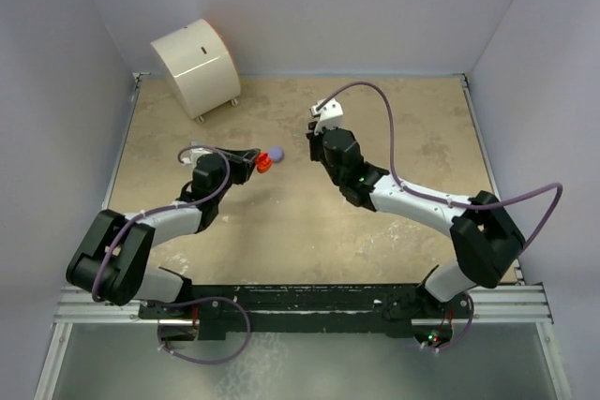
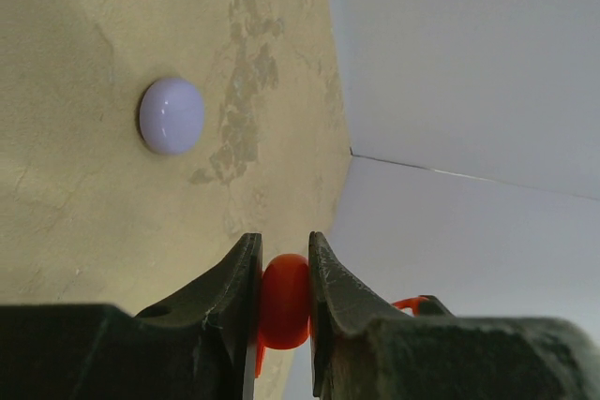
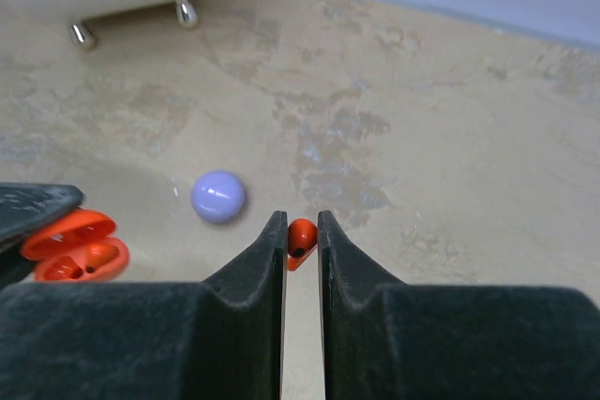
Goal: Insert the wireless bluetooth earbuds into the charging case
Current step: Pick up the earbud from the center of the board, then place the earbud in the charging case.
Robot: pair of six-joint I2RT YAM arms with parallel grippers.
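Note:
My left gripper (image 2: 284, 243) is shut on the open red-orange charging case (image 2: 284, 299), holding it above the table. From the right wrist the case (image 3: 73, 248) sits at far left, lid up, hollows facing the camera. My right gripper (image 3: 301, 223) is shut on one red-orange earbud (image 3: 301, 237), pinched at the fingertips a short way right of the case. Seen from above, the left gripper (image 1: 255, 160) and case (image 1: 265, 164) are left of centre, and the right gripper (image 1: 313, 139) is just to their right. A lilac round closed case (image 3: 218, 197) lies on the table between them. The other earbud shows in the held case.
A white cylinder on small metal feet (image 1: 195, 65) stands at the back left. Grey walls (image 1: 525, 44) close in the beige table (image 1: 403, 138) on three sides. The lilac case (image 1: 275, 154) lies right beside the held case.

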